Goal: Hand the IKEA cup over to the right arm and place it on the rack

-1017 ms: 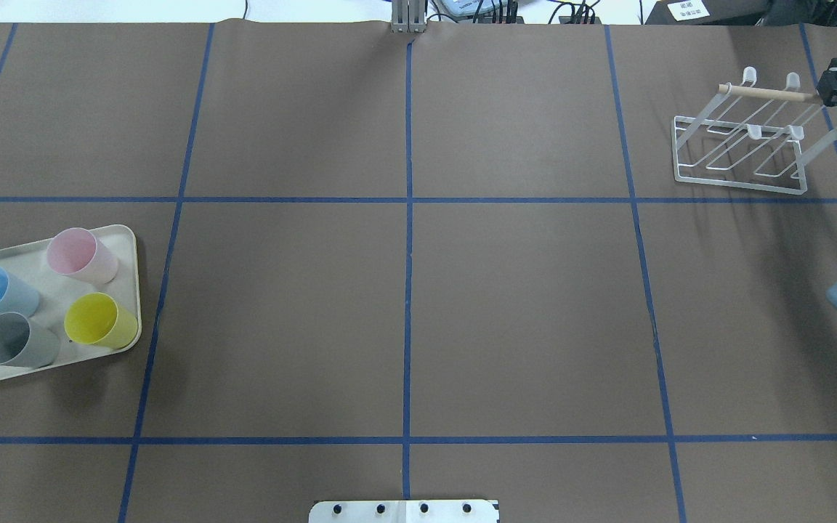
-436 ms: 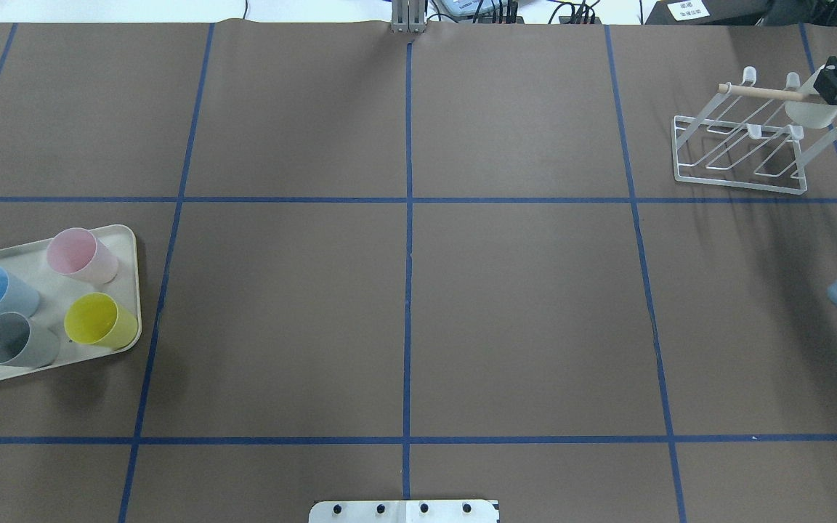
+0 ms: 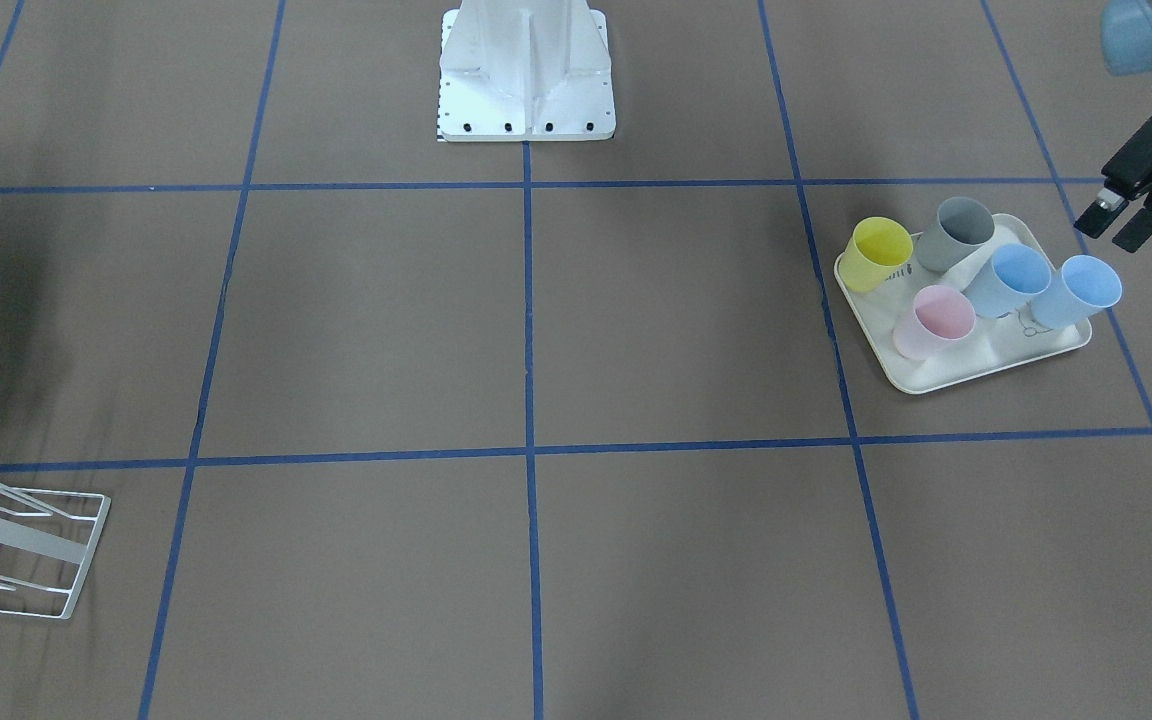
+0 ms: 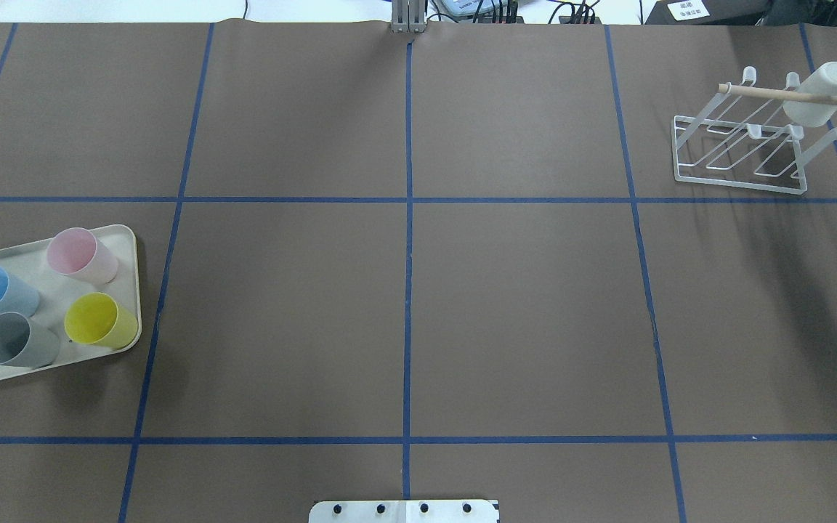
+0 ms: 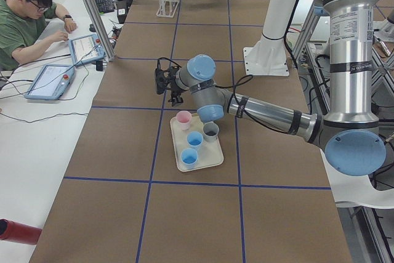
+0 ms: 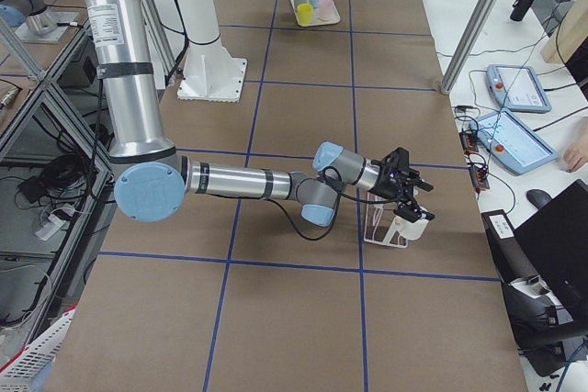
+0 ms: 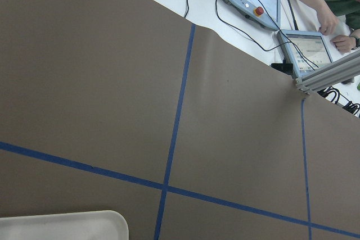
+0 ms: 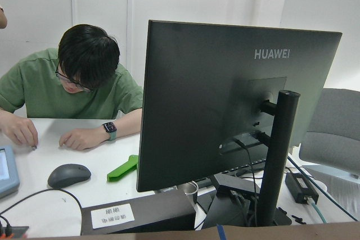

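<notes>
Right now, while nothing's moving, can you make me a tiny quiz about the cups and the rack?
1. Count: how many cups stand on the tray?
2. True or false: the white cup sits on the rack.
3. Pick one: which colour shows twice among the cups on the tray? A pink, B blue, C yellow.

Key
1. Five.
2. True: it rests tilted on a prong, beside the wooden dowel.
3. B, the blue cups.
</notes>
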{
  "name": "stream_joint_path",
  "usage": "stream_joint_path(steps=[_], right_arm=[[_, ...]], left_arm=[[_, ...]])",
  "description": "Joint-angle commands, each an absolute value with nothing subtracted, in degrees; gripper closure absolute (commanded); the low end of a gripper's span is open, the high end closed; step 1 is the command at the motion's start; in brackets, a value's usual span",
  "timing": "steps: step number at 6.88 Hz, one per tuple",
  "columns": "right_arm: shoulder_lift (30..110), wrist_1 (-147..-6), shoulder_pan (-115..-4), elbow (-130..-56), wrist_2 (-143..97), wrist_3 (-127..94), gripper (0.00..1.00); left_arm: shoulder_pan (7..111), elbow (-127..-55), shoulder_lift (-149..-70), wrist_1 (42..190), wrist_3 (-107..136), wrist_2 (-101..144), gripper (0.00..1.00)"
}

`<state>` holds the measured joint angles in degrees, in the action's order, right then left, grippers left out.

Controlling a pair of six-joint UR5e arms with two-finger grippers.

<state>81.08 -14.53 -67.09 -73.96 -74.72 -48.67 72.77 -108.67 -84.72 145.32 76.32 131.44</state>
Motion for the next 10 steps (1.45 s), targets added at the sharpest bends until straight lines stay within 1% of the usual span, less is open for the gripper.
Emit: stream_joint_path(steps=[1,3,4,5,7,9,10], right_arm=[[77.88,-22.88,-70.31,-79.68,-79.89,-48.78,0.01],[76.99,-39.90,-70.31,-92.83,-85.82,-49.31,0.01],[75.43,-46.69,-70.23,-97.60,-88.31,-49.31,0.01],[74.71,-50.41,-70.14,-100.52,-92.68,-49.39,0.01],[74.10,-50.80,-69.53,-102.73,-97.20,-53.75,0.01],[73.65,-50.19,-67.86,-103.70,-99.58,-60.09,0.01],[73.65,-50.19,-67.07,-103.88,-99.58,-62.12,0.01]], left_arm=[[72.77,-108.02,-84.73,145.37,76.20,131.48,0.01],[73.38,-106.19,-83.94,145.11,70.98,132.09,0.01],[75.39,-103.30,-83.67,145.02,65.53,134.88,0.01],[76.98,-101.97,-80.54,145.02,59.30,135.52,0.01],[76.12,-103.09,-74.38,145.11,55.55,135.70,0.01],[69.21,-104.05,-69.98,144.93,55.46,135.44,0.01],[67.00,-107.11,-67.18,144.67,55.46,133.09,0.01]])
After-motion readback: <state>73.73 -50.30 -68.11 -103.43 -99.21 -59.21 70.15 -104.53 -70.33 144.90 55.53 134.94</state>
